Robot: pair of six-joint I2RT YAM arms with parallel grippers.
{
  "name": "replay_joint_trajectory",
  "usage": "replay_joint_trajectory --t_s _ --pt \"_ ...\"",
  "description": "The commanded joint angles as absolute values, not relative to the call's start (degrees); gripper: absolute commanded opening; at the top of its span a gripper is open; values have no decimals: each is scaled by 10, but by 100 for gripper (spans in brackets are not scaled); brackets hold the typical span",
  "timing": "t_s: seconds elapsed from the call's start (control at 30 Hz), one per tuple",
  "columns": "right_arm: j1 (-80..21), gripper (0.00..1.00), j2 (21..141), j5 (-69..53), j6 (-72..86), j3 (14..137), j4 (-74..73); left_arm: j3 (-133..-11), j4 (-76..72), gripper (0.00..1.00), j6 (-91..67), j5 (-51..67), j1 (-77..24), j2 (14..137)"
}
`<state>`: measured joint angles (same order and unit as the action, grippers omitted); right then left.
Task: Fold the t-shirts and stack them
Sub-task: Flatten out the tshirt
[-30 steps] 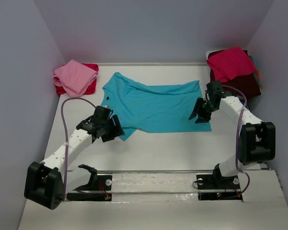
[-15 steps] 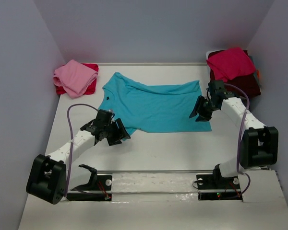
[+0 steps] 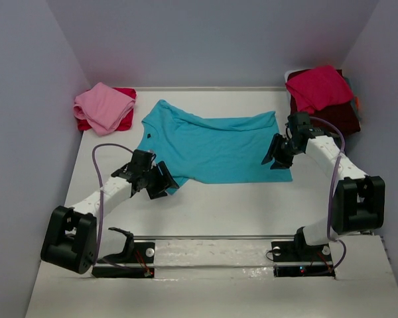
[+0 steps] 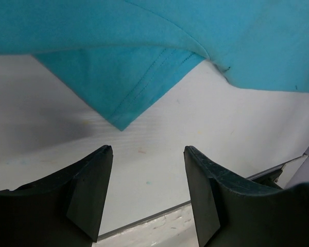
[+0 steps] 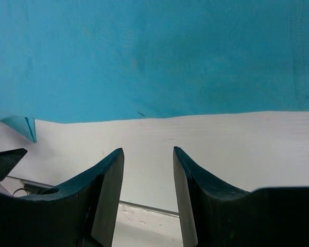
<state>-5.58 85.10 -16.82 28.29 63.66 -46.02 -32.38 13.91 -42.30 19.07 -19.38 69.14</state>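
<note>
The turquoise t-shirt (image 3: 212,146) lies spread flat in the middle of the table, collar to the left. My left gripper (image 3: 162,180) is open and empty, low at the shirt's near-left sleeve. In the left wrist view the sleeve's pointed corner (image 4: 124,98) lies just beyond the gripper (image 4: 148,149), with bare table between the jaws. My right gripper (image 3: 273,155) is open and empty over the shirt's right hem. In the right wrist view the shirt's edge (image 5: 154,62) lies just ahead of the gripper (image 5: 148,150).
A pink shirt (image 3: 104,106) lies on a red one (image 3: 126,120) at the back left. A crimson shirt (image 3: 318,88) lies on a dark maroon one (image 3: 339,118) at the back right. Walls close in the table on three sides. A metal rail (image 3: 212,237) runs along the near edge.
My left gripper has dropped lower and shifted slightly right and nearer, to the sleeve corner. My right gripper has hardly moved. The shirt lies as before.
</note>
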Motion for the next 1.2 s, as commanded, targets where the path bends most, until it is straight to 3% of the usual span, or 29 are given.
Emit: replay_joint_trajectory --t_s 0.0,0.67,1.0,1.17 --pt "-52 49 852 -173 276 642 -449 -323 146 68 -403 197 -172 689" --pt "-52 49 876 -180 278 653 -441 -305 114 68 -394 215 -160 751" --pt "-52 49 884 -177 273 665 -445 -315 98 64 -392 214 -160 786" --pt "-52 49 889 -178 272 664 -443 -314 100 58 -395 208 -160 787"
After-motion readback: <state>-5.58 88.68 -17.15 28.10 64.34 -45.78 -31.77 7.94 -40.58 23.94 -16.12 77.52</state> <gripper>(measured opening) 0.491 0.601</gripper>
